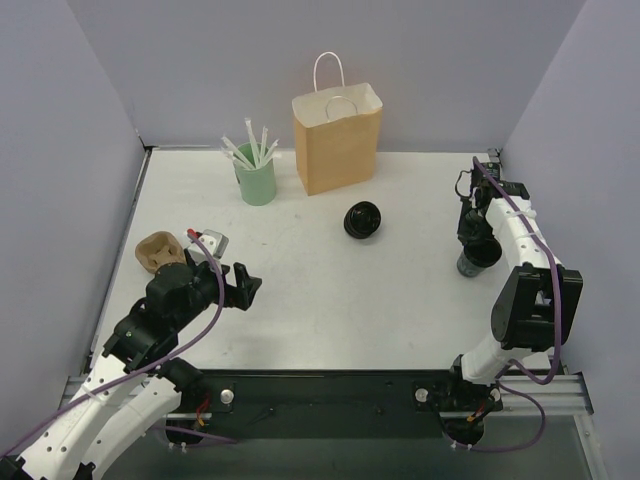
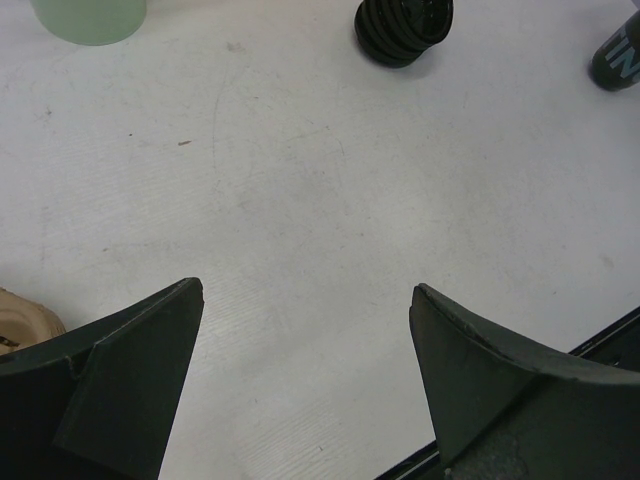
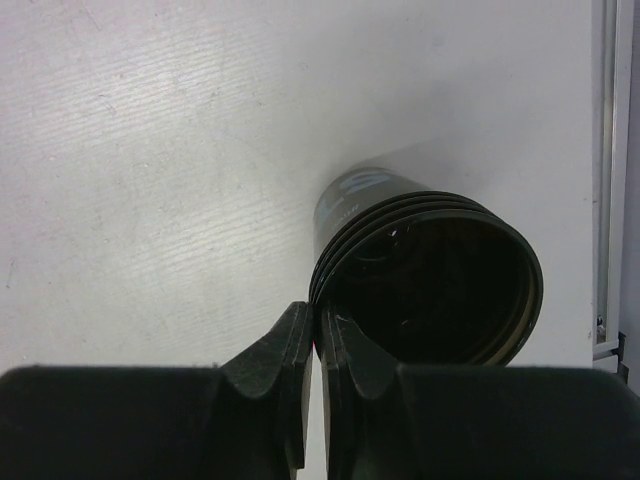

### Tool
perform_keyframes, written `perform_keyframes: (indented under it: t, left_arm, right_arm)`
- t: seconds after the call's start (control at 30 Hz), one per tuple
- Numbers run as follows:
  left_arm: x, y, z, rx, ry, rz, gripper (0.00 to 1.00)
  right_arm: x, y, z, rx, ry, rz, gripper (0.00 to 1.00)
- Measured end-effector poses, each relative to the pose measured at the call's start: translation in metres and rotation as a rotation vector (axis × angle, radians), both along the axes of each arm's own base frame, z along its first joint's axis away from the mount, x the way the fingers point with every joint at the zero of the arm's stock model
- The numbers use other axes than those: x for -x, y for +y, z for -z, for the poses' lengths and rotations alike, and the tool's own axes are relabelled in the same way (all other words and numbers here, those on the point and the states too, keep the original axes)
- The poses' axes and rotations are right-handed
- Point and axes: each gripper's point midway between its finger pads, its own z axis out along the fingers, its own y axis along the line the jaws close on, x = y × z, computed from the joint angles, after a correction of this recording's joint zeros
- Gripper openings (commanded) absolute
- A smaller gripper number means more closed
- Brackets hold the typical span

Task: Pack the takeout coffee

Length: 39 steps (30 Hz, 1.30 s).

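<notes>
The right gripper point(image 3: 315, 314) is pinched tight on the rim of the black cup point(image 3: 430, 280), while the left gripper point(image 2: 305, 288) hovers wide open over the table point(image 2: 300, 180), holding nothing.

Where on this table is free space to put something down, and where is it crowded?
Free: the wide middle of the white table, between the left gripper, the black ribbed lids and the black disposable cup. Crowded: the far edge, with mint-green straw cup and brown paper bag.
</notes>
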Motion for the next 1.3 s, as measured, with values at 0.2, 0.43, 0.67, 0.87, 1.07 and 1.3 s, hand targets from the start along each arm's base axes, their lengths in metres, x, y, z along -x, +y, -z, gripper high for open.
perform_keyframes:
  t: [0.2,0.43,0.67,0.87,1.07,1.3]
  left_arm:
    - [-0.0010,-0.0007,0.0027,-0.006,0.010,0.000,0.94]
    - [-0.0017,-0.0011,0.0045,-0.011,0.016,0.000,0.94]
    - [-0.0016,-0.0011,0.0045,-0.010,0.017,0.000,0.94]
    - [-0.0017,-0.0011,0.0045,-0.011,0.016,0.000,0.94]
    - [-0.0017,-0.0011,0.0045,-0.011,0.016,0.000,0.94]
    - [-0.0016,-0.0010,0.0043,-0.010,0.016,0.000,0.94]
  right_arm:
    - [-0.0003,-0.0007,-0.0012,0.004,-0.001,0.000,0.00]
    - [0.0002,-0.0014,-0.0011,0.008,0.001,0.002,0.03]
    - [-0.0019,-0.0019,-0.0049,0.010,-0.006,0.001,0.11]
    - [-0.0008,-0.0011,-0.0045,0.006,-0.001,-0.003,0.14]
    - [-0.0006,-0.0005,-0.0043,0.003,0.000,-0.004,0.18]
    - [-0.0007,0.0011,-0.0041,-0.005,0.000,-0.007,0.03]
